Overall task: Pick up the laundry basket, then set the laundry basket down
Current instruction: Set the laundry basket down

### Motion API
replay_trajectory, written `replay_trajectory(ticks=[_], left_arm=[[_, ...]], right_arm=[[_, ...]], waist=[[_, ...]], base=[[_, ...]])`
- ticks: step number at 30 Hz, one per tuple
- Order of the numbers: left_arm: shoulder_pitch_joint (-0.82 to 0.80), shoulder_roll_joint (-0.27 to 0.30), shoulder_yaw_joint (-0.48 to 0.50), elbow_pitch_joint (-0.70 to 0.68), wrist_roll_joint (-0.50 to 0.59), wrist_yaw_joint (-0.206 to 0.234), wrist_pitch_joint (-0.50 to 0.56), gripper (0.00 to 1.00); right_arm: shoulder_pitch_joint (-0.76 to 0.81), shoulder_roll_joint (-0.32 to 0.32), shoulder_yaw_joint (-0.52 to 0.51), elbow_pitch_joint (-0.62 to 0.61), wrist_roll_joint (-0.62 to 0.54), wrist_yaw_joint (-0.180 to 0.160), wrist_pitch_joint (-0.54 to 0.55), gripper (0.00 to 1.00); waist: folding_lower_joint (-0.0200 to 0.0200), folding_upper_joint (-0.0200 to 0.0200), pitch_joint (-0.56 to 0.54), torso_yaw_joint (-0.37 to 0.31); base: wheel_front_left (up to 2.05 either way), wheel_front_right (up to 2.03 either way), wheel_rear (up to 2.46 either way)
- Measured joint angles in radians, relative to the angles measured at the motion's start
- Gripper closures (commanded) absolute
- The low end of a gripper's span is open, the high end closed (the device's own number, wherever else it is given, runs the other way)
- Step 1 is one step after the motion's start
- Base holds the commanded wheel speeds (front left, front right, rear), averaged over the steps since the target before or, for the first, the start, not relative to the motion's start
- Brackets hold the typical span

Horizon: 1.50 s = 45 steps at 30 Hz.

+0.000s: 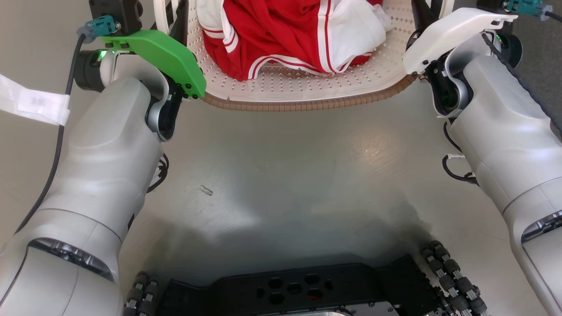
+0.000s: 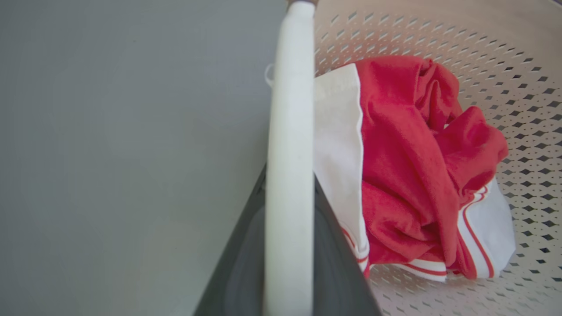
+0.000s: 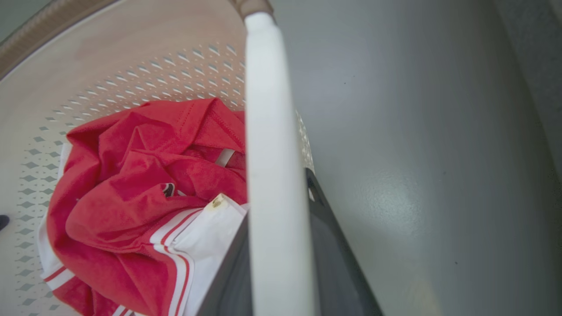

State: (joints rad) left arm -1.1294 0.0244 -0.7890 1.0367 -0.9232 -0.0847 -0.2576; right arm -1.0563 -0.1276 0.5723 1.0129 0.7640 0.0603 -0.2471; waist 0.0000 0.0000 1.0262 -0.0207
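Observation:
The laundry basket (image 1: pixel 303 104), cream with perforated walls and a brown woven-look rim, lies at the top of the head view, between my two arms. Red and white clothing (image 1: pixel 298 35) is bunched inside it. My left gripper (image 1: pixel 180 22) is shut on the basket's left white handle (image 2: pixel 290 131), which runs up between the dark fingers (image 2: pixel 338 263) in the left wrist view. My right gripper (image 1: pixel 421 17) is shut on the right white handle (image 3: pixel 268 131), with a dark finger (image 3: pixel 329 254) on each side. Whether the basket's bottom touches the floor is hidden.
Smooth grey floor (image 1: pixel 307 175) stretches between the basket and my black wheeled base (image 1: pixel 298 289). A white strip (image 1: pixel 35 103) hangs off the cable by my left arm. Darker flooring (image 1: pixel 540 57) begins at the far right.

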Motion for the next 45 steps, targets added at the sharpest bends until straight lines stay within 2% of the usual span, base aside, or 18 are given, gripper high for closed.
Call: replay_trajectory(ticks=[9, 10, 12, 13, 19, 30, 45], left_arm=[[0.000, 0.000, 0.012, -0.009, 0.014, 0.000, 0.000, 1.00], [0.000, 0.000, 0.012, -0.009, 0.016, 0.000, 0.000, 0.86], [0.000, 0.000, 0.013, -0.009, 0.016, -0.002, 0.000, 0.21], [0.001, 0.000, 0.012, -0.009, 0.016, -0.004, 0.000, 0.00], [0.003, -0.002, 0.010, -0.008, 0.016, -0.021, 0.000, 0.00], [0.009, -0.002, 0.012, 0.007, 0.016, -0.022, 0.000, 0.00], [0.047, -0.001, 0.045, 0.023, 0.060, -0.023, 0.000, 0.00]], right_arm=[[0.006, 0.002, -0.026, -0.010, -0.028, -0.001, 0.000, 1.00], [0.008, 0.002, -0.029, -0.011, -0.029, -0.001, 0.000, 0.83], [0.011, 0.003, -0.034, -0.014, -0.031, -0.001, 0.000, 0.29], [0.012, 0.004, -0.040, -0.017, -0.031, -0.001, -0.001, 0.00], [0.012, 0.010, -0.052, -0.017, -0.037, -0.001, -0.005, 0.00], [0.021, 0.019, -0.074, -0.006, -0.057, 0.000, -0.005, 0.00], [0.064, 0.021, -0.117, -0.004, -0.090, 0.009, -0.005, 0.00]], waist=[[0.0000, 0.0000, 0.008, 0.001], [0.0000, 0.0000, 0.009, 0.001], [0.0000, 0.0000, 0.009, 0.001], [0.0000, 0.0000, 0.008, 0.001], [0.0000, 0.0000, 0.004, 0.000], [0.0000, 0.0000, -0.010, -0.001], [0.0000, 0.0000, -0.102, -0.001]], base=[[0.00, 0.00, 0.00], [0.00, 0.00, 0.00], [0.00, 0.00, 0.00], [0.00, 0.00, 0.00], [0.00, 0.00, 0.00], [0.00, 0.00, 0.00], [0.00, 0.00, 0.00]])
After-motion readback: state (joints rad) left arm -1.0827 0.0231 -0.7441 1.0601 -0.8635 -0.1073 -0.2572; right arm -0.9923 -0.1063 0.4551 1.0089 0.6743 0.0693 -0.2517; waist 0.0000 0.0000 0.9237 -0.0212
